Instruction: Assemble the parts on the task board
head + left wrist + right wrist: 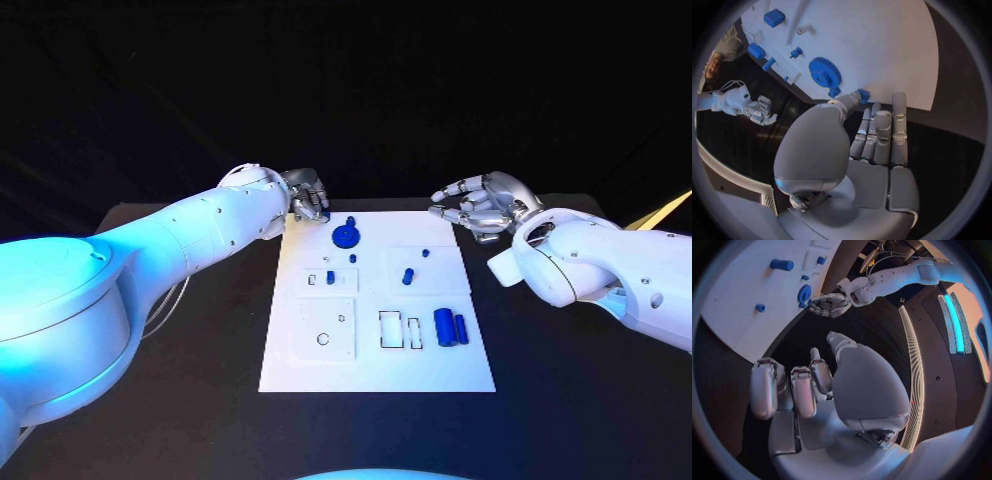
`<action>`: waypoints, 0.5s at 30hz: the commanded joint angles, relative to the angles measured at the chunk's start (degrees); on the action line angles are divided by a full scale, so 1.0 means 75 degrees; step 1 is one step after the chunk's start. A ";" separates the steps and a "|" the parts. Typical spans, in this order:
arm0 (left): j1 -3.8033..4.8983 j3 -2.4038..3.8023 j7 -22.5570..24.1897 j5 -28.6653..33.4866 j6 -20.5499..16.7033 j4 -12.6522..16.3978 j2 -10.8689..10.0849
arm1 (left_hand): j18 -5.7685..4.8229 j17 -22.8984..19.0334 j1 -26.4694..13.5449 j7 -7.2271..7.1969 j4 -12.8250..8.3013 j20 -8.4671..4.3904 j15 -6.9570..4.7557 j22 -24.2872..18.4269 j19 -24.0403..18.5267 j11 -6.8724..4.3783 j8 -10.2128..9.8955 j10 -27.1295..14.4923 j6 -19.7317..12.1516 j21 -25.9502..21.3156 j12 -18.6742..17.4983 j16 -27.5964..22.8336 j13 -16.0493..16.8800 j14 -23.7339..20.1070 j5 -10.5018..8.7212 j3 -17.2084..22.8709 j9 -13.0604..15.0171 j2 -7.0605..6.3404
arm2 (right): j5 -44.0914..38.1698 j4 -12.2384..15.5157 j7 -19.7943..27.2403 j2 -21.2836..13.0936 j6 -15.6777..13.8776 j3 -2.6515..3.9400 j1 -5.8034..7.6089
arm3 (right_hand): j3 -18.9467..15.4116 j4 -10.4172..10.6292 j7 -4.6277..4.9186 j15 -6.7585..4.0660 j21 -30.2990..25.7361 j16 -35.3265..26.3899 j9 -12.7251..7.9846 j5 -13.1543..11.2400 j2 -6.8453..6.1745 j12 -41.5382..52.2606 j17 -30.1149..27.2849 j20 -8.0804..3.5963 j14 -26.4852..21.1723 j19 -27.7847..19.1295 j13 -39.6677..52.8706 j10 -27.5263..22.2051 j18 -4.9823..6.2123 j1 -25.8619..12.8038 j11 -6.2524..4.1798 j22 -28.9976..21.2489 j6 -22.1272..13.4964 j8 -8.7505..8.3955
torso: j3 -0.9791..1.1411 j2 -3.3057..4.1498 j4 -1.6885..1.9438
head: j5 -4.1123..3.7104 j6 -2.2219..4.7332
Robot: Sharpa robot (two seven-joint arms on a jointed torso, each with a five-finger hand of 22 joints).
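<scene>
The white task board (375, 350) lies in the middle of the table. A blue gear (346, 236) sits near its far edge, with small blue parts (408, 276) behind raised plates and two blue cylinders (451, 327) at the right. My left hand (307, 202) hovers over the board's far left corner. In the left wrist view its thumb and a fingertip pinch a small blue part (862, 95) beside the gear (824, 72). My right hand (483, 205) hangs past the far right corner, fingers loosely curled and apart, holding nothing.
Black table surrounds the board (736, 315). Raised white plates with slots (329, 338) stand on its near half. The right wrist view shows my left hand (829, 304) next to the gear (804, 292). The left wrist view shows my right hand (757, 111) beyond the board.
</scene>
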 commanded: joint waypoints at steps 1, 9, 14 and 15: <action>-0.0009 -0.0004 -0.0006 0.0056 0.0059 0.0006 0.0029 | 0.0032 -0.0160 -0.0082 0.0085 0.0083 0.0038 0.0031 -0.0093 -0.0085 0.0103 -0.0207 -0.0449 -0.0089 -0.0179 -0.0259 0.0147 -0.0144 -0.0090 -0.0109 -0.0247 -0.0143 -0.0031 | -0.0013 0.0007 0.0006 0.0012 0.0026 0.0002 -0.0001 | 0.0269 0.0027 -0.0009 -0.0088 -0.0153 -0.0099 -0.0045 0.0022 -0.0044 -0.0041 0.1297 -0.0050 0.0579 -0.0029 0.0279 -0.0049 0.0141 -0.0323 -0.0016 0.0942 -0.0068 0.0158 | 0.0001 0.0010 -0.0003 | -0.0010 0.0006; -0.0009 -0.0004 -0.0044 0.0091 0.0166 -0.0014 0.0039 | 0.0042 -0.0264 -0.0067 0.0119 0.0155 0.0065 0.0050 -0.0128 -0.0096 0.0118 -0.0112 -0.0531 0.0146 -0.0227 -0.0303 0.0200 -0.0187 -0.0144 -0.0109 -0.0435 -0.0169 0.0070 | -0.0014 -0.0004 0.0005 0.0033 0.0035 0.0002 -0.0001 | 0.0287 0.0031 -0.0010 -0.0089 -0.0160 -0.0101 -0.0048 0.0011 -0.0036 -0.0045 0.1294 -0.0051 0.0578 -0.0029 0.0271 -0.0053 0.0142 -0.0338 -0.0017 0.0940 -0.0069 0.0176 | 0.0007 0.0007 -0.0010 | -0.0023 -0.0003; -0.0013 -0.0009 -0.0068 0.0089 0.0222 -0.0055 0.0067 | 0.0046 -0.0312 0.0043 0.0031 0.0154 0.0055 0.0034 -0.0132 -0.0083 0.0098 -0.0005 -0.0510 0.0421 -0.0234 -0.0301 0.0247 -0.0210 -0.0158 -0.0107 -0.0446 -0.0188 0.0190 | -0.0014 -0.0012 0.0006 0.0047 0.0043 0.0002 -0.0001 | 0.0287 0.0031 -0.0010 -0.0089 -0.0160 -0.0101 -0.0048 0.0011 -0.0036 -0.0045 0.1294 -0.0051 0.0578 -0.0029 0.0271 -0.0053 0.0142 -0.0338 -0.0017 0.0940 -0.0069 0.0176 | 0.0006 0.0017 -0.0029 | -0.0014 -0.0039; -0.0014 -0.0011 -0.0074 0.0092 0.0221 -0.0062 0.0071 | 0.0046 -0.0314 0.0051 0.0027 0.0152 0.0055 0.0033 -0.0132 -0.0083 0.0097 0.0000 -0.0509 0.0436 -0.0234 -0.0302 0.0251 -0.0212 -0.0157 -0.0107 -0.0444 -0.0190 0.0196 | -0.0014 -0.0010 0.0005 0.0045 0.0044 0.0002 -0.0001 | 0.0287 0.0031 -0.0010 -0.0089 -0.0160 -0.0101 -0.0048 0.0011 -0.0036 -0.0045 0.1294 -0.0051 0.0578 -0.0029 0.0271 -0.0053 0.0142 -0.0338 -0.0017 0.0940 -0.0069 0.0176 | 0.0007 0.0018 -0.0027 | -0.0022 -0.0045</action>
